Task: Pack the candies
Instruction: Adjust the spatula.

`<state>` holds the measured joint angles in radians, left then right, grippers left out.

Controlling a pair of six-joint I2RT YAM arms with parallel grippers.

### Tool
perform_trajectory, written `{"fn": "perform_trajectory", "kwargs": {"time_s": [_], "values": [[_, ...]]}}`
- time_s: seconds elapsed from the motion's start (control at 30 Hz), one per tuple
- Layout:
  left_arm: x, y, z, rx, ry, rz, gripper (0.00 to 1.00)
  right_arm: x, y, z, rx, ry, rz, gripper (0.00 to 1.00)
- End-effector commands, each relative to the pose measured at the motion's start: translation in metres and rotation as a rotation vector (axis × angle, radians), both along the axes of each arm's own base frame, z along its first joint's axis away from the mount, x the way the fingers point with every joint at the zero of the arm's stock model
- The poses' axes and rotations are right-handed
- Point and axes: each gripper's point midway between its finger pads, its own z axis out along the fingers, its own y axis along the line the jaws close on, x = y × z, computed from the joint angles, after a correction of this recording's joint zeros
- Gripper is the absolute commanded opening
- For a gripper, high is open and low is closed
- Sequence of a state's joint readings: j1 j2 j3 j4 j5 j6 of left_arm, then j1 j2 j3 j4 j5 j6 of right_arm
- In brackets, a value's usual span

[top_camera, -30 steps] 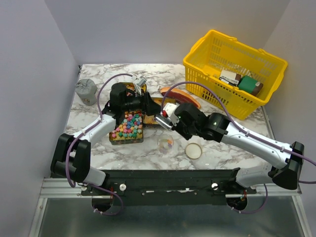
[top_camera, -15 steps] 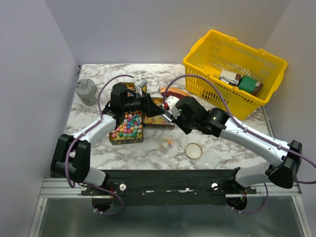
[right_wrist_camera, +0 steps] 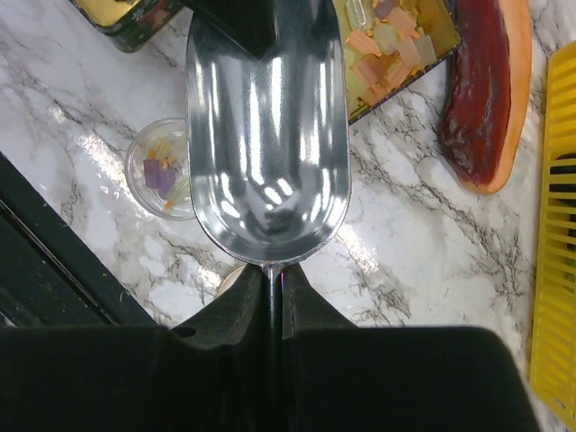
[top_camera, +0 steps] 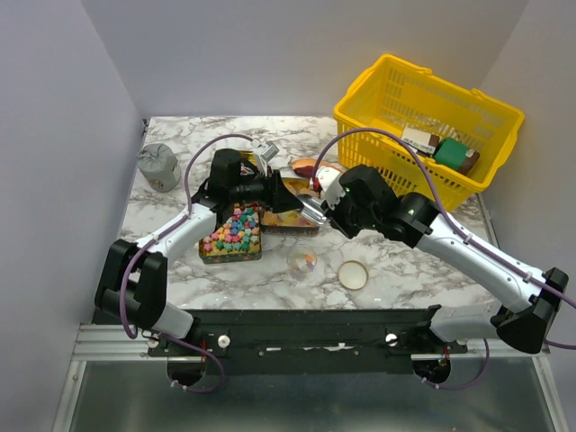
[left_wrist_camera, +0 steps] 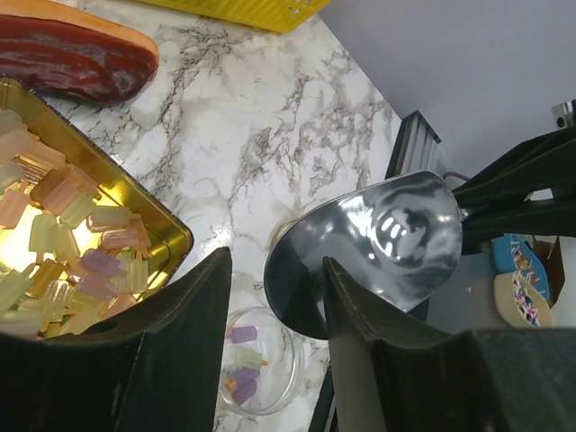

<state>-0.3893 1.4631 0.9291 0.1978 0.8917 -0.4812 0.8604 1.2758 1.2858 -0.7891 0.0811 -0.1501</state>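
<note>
Packet labels [top_camera: 439, 148] in the yellow basket [top_camera: 387, 94] are too small to read. White marble tabletop [right_wrist_camera: 414, 234] with grey veins, plain pale walls [top_camera: 297, 54] all round. Here's the right gripper [right_wrist_camera: 270, 274], clamped tight on the thin handle of the steel scoop [right_wrist_camera: 267, 135], bowl hanging over the marble. Just past the scoop's front end, pastel candies [right_wrist_camera: 389, 34] fill a gold tin [left_wrist_camera: 180, 241]. Beside the scoop, a clear cup [right_wrist_camera: 165, 171] holds a few more. Star candies [top_camera: 232, 229] lie off to the scoop's left, in a tin of their own. Left gripper [left_wrist_camera: 274, 261], jaws apart, faces the scoop.
</note>
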Motion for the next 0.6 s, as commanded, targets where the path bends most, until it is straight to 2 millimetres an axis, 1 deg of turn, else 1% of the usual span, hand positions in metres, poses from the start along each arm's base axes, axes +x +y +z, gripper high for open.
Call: {"fn": "perform_trajectory", "kwargs": {"time_s": [0.0, 0.13, 0.2, 0.23, 0.27, 0.3, 0.33, 0.37, 0.4, 0.43, 0.47, 0.5, 0.53, 0.57], "values": [[0.007, 0.007, -0.039, 0.118, 0.085, 0.048, 0.53, 0.019, 0.009, 0.054, 0.149, -0.117, -0.005, 0.01], [0.018, 0.009, -0.047, 0.157, 0.106, 0.090, 0.52, 0.030, 0.009, 0.055, 0.146, -0.122, -0.012, 0.01], [0.024, 0.008, -0.044, 0.162, 0.097, 0.108, 0.52, 0.036, 0.010, 0.054, 0.123, -0.136, -0.003, 0.01], [0.029, 0.011, -0.045, 0.181, 0.099, 0.137, 0.52, 0.039, 0.009, 0.051, 0.104, -0.141, -0.002, 0.01], [0.033, 0.013, -0.042, 0.199, 0.104, 0.159, 0.55, 0.044, 0.008, 0.043, 0.056, -0.151, 0.013, 0.01], [0.038, 0.016, -0.040, 0.211, 0.094, 0.183, 0.61, 0.049, 0.004, 0.039, 0.022, -0.160, 0.012, 0.01], [0.042, 0.019, -0.036, 0.217, 0.086, 0.204, 0.65, 0.054, 0.000, 0.035, -0.011, -0.168, 0.010, 0.01], [0.054, 0.027, -0.034, 0.249, 0.080, 0.278, 0.69, 0.060, -0.004, 0.031, -0.059, -0.187, 0.022, 0.01], [0.058, 0.032, -0.032, 0.256, 0.079, 0.308, 0.75, 0.068, -0.008, 0.023, -0.108, -0.185, 0.020, 0.01], [0.064, 0.040, -0.026, 0.256, 0.072, 0.344, 0.77, 0.073, -0.013, 0.017, -0.148, -0.185, 0.025, 0.01], [0.074, 0.052, -0.028, 0.285, 0.077, 0.420, 0.79, 0.080, -0.015, 0.014, -0.194, -0.211, 0.044, 0.01], [0.076, 0.058, -0.026, 0.290, 0.081, 0.448, 0.81, 0.088, -0.017, 0.007, -0.241, -0.212, 0.050, 0.01], [0.082, 0.069, -0.025, 0.292, 0.085, 0.489, 0.81, 0.094, -0.017, 0.006, -0.261, -0.222, 0.060, 0.01], [0.082, 0.076, -0.026, 0.305, 0.093, 0.517, 0.81, 0.100, -0.016, 0.007, -0.272, -0.240, 0.066, 0.01]]}}
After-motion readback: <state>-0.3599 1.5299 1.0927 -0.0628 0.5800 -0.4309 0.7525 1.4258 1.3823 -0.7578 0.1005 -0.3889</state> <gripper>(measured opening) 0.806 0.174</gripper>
